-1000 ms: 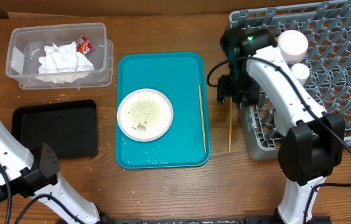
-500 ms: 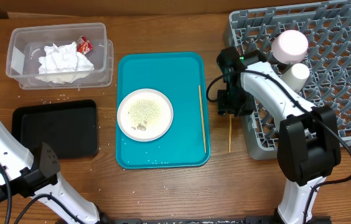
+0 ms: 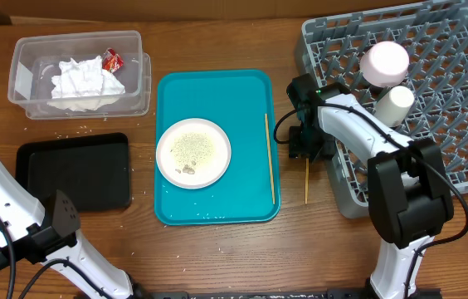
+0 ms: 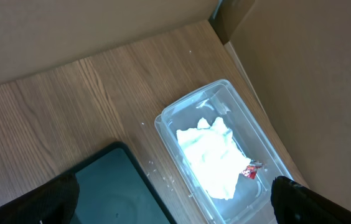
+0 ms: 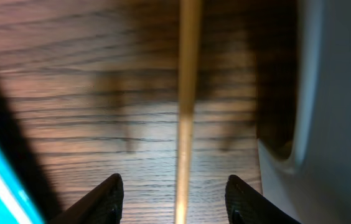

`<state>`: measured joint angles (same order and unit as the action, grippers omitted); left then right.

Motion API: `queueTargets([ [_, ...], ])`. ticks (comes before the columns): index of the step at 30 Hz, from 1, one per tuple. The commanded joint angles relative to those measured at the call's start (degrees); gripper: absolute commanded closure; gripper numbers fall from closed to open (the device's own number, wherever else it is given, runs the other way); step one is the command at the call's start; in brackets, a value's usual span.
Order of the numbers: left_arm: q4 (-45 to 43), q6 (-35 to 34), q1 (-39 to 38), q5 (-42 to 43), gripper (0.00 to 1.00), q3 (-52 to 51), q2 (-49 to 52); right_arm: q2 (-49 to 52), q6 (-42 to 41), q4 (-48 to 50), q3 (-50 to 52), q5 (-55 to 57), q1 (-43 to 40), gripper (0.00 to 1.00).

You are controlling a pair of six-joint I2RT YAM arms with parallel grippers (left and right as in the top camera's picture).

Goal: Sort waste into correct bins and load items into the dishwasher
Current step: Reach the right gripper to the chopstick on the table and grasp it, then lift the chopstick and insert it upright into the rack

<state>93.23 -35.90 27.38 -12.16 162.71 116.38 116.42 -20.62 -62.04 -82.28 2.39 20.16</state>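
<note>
White paper tissue [image 3: 83, 79] and the small red wrapper [image 3: 113, 59] lie inside the clear tub [image 3: 26, 50], at the far left of the table. Just beside it, nearer the robot, sits the black tray [image 3: 72, 170]. The white plate [image 3: 193, 153], covered with crumbs, rests on the teal tray [image 3: 217, 91], near one chopstick [image 3: 270, 158]. The grey rack [image 3: 458, 124] on the right holds a bowl [image 3: 386, 61] and a tumbler [image 3: 395, 105]. Between teal tray and rack a second chopstick [image 5: 188, 93] lies on the wood. The right gripper [image 5: 177, 202] stands over it, jaws apart on both sides of the stick, not touching it. The left gripper [image 4: 175, 205] is spread wide with nothing between its fingers, high above the tub.
</note>
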Motion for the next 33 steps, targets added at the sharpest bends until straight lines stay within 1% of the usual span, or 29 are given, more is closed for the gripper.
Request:
queueTargets([
  [1,-0.09,-0.50,-0.39,0.00,0.00,0.13,0.52,0.07,-2.19,1.22,0.59,2.27,-0.55,0.45],
  [11,-0.09,-0.50,-0.39,0.00,0.00,0.13,0.52,1.31,-2.19,4.81,2.05,2.27,-0.55,0.46],
  [18,-0.09,-0.50,-0.39,0.00,0.00,0.13,0.52,2.14,-3.54,5.75,2.40,1.99,-0.55,0.53],
  [27,-0.09,-0.50,-0.39,0.00,0.00,0.13,0.52,2.36,-4.96,7.63,4.87,1.84,-0.55,0.55],
  [28,-0.09,-0.50,-0.39,0.00,0.00,0.13,0.52,2.36,-4.98,7.76,5.09,1.79,-0.55,0.58],
  [29,-0.09,-0.50,-0.39,0.00,0.00,0.13,0.52,2.36,-4.98,7.69,5.09,1.75,-0.55,0.65],
  [33,-0.09,-0.50,-0.39,0.00,0.00,0.13,0.52,2.34,-4.96,7.74,4.63,-0.66,-0.57,0.82],
])
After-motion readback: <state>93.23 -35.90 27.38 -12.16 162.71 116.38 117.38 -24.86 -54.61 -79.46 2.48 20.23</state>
